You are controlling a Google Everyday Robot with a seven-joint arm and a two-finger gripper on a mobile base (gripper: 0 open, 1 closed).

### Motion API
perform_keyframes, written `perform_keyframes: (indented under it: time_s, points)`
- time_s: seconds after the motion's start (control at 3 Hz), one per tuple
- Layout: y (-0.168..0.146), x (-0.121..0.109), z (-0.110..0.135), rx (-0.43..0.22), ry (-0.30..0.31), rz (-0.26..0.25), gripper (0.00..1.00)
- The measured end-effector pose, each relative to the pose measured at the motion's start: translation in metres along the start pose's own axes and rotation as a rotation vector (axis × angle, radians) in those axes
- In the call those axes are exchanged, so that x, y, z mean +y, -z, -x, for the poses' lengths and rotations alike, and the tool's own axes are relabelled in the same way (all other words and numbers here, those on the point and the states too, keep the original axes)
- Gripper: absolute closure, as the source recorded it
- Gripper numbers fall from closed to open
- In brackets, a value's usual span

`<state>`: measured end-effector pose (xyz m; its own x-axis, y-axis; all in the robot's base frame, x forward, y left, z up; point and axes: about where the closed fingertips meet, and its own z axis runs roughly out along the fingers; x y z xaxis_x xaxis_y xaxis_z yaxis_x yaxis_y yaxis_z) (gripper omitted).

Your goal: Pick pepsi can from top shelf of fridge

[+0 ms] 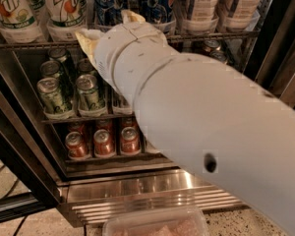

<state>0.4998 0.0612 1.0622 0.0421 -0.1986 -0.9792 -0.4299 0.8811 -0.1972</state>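
Note:
Two tall blue pepsi cans stand on the top shelf (pixel 221 34) of the fridge (pixel 152 193), one at the left (pixel 109 0) and one to its right (pixel 158 1). My gripper (pixel 108 29) is at the end of the big white arm, right in front of the shelf's front rail and just below the left pepsi can. Its two yellowish fingertips (pixel 86 39) are spread apart and hold nothing. The arm hides the lower part of both cans and much of the fridge's right side.
7up bottles (pixel 64 6) stand left of the pepsi cans, and white bottles (pixel 202 4) stand right of them. Green cans (pixel 88 91) fill the left of the middle rack and red cans (pixel 104 142) the left of the lower one. A clear plastic container (pixel 157 225) lies on the floor.

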Motion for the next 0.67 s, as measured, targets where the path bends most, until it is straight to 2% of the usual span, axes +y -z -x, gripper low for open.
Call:
perform_keyframes:
  time_s: [0.33, 0.67]
  points:
    - [-0.013, 0.0, -0.002, -0.015, -0.005, -0.025, 0.39]
    - [-0.027, 0.0, -0.003, -0.03, -0.006, -0.044, 0.37]
